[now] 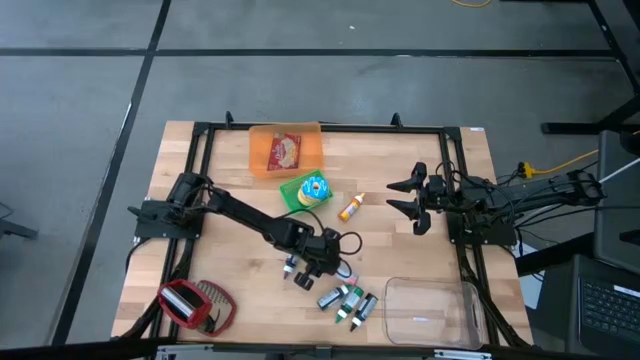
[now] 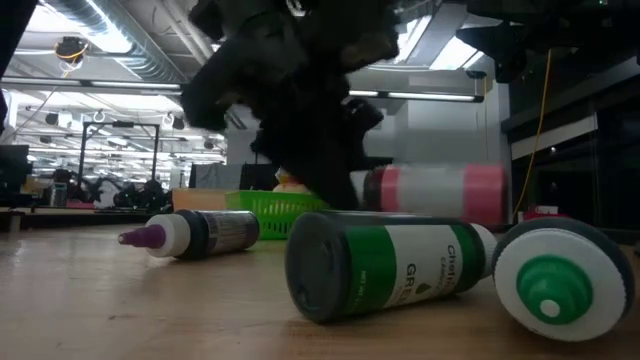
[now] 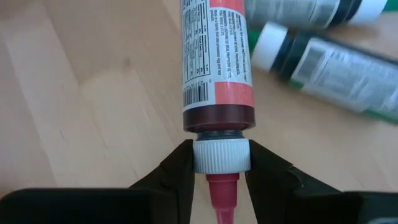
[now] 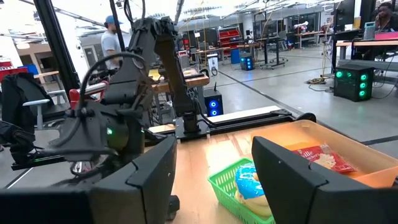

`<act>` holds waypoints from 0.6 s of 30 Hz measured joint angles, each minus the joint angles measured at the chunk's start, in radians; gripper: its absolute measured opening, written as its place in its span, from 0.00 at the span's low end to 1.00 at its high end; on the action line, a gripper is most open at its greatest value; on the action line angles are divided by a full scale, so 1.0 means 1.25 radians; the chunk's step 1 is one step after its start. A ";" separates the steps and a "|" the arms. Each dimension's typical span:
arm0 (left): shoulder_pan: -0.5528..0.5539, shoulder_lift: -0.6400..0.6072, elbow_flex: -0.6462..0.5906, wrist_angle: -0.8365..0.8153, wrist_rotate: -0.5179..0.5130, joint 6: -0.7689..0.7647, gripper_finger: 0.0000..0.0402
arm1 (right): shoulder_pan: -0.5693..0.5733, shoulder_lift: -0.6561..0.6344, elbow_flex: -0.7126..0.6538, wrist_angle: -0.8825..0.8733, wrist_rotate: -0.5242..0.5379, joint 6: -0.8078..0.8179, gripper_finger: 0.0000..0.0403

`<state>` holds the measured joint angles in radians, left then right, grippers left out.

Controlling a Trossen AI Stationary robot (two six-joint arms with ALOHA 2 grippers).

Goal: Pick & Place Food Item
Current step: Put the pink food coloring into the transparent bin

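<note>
A pink-red tube point(image 3: 216, 56) with a white ribbed cap and pink nozzle lies on its side near the table's middle; in the low view the pink tube point(image 2: 430, 192) shows level behind the green tubes. My left gripper point(image 3: 221, 154), also at the table's middle point(image 1: 322, 262), is shut on it. Loose green tubes point(image 1: 345, 300) lie just nearer the front edge. A purple-tipped tube point(image 2: 195, 232) lies beside them on the wood. My right gripper point(image 4: 214, 180) waits open at the right side point(image 1: 420, 205), with nothing between its fingers. My left gripper pinches the tube's white ribbed cap point(image 3: 221, 163) between its two fingers, one on each side, with the pink nozzle running back between them. The fingers slant down and lie along the tube's length. The tube points away from the gripper, about level; whether its far end rests on the wood cannot be told.
A green basket point(image 1: 296, 196) holding a blue-and-white food item and an orange tray point(image 1: 262, 150) with a snack packet stand at the far middle. An orange tube point(image 1: 350, 207) lies near them. A clear bin point(image 1: 430, 312) sits front right, a red object point(image 1: 195, 305) front left.
</note>
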<state>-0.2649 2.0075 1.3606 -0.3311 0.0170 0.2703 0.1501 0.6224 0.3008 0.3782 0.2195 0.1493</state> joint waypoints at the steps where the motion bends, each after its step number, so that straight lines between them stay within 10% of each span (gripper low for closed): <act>1: 0.000 0.000 0.011 -0.005 -0.001 0.007 0.27 | 0.000 0.000 0.000 0.000 0.000 0.000 0.53; 18: 0.007 -0.002 0.182 0.035 -0.014 0.108 0.27 | 0.000 0.000 0.000 0.000 0.000 -0.001 0.53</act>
<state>-0.2562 2.0056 1.5887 -0.2878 -0.0009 0.4052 0.1501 0.6224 0.3008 0.3785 0.2195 0.1486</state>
